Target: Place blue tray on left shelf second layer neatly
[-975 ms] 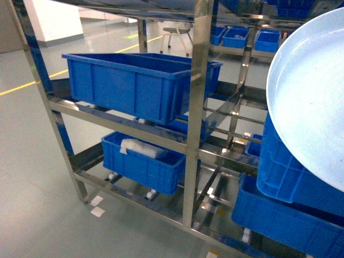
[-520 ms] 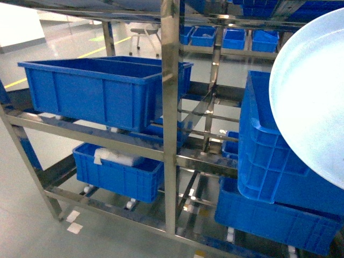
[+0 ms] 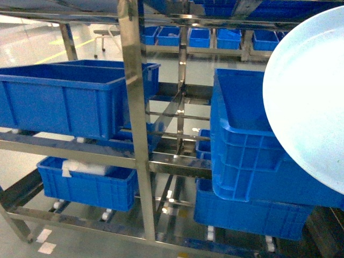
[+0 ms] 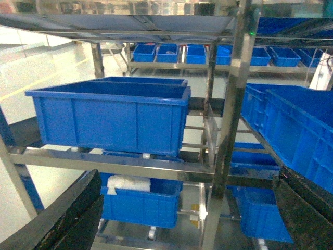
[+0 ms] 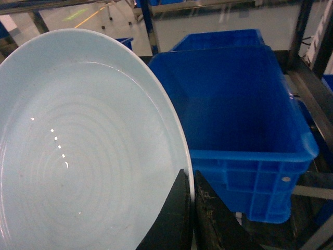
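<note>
On blue tray (image 5: 78, 151) rim, pinching right gripper (image 5: 190, 219)

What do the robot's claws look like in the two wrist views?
In the left wrist view the left claw shows two broad, black, matte fingers, curved along their outer edges. In the right wrist view the right claw has two black fingers tapering to narrow tips, with a rough, scuffed surface. No cables, markings or arm links are visible; the head view shows no arm.
</note>
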Controlling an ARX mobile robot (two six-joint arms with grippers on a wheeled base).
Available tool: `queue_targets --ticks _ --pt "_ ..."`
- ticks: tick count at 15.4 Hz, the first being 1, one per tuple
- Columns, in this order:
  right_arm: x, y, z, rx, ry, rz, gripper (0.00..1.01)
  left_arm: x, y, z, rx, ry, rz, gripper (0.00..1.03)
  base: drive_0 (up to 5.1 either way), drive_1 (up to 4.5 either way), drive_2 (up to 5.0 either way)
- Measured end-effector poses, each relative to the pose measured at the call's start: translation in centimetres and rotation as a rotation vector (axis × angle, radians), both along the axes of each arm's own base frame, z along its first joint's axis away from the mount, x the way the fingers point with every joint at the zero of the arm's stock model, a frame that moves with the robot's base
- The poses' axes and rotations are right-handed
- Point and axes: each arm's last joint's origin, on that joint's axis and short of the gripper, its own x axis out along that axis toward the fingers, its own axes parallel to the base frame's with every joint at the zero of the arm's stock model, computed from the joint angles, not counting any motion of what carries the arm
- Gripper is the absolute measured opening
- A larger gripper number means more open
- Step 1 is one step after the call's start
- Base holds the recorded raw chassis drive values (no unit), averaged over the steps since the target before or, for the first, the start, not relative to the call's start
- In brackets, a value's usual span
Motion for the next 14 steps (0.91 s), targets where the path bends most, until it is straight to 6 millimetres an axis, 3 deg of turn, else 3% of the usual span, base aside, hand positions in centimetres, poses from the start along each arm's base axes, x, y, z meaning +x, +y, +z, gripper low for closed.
queue_targets --ticks 14 --pt "-0.03 -0.12 0.05 0.0 -0.003 -0.008 0.02 0.0 -0.01 0.02 0.0 -0.002 -0.003 0.98 -1.2 -1.23 -1.2"
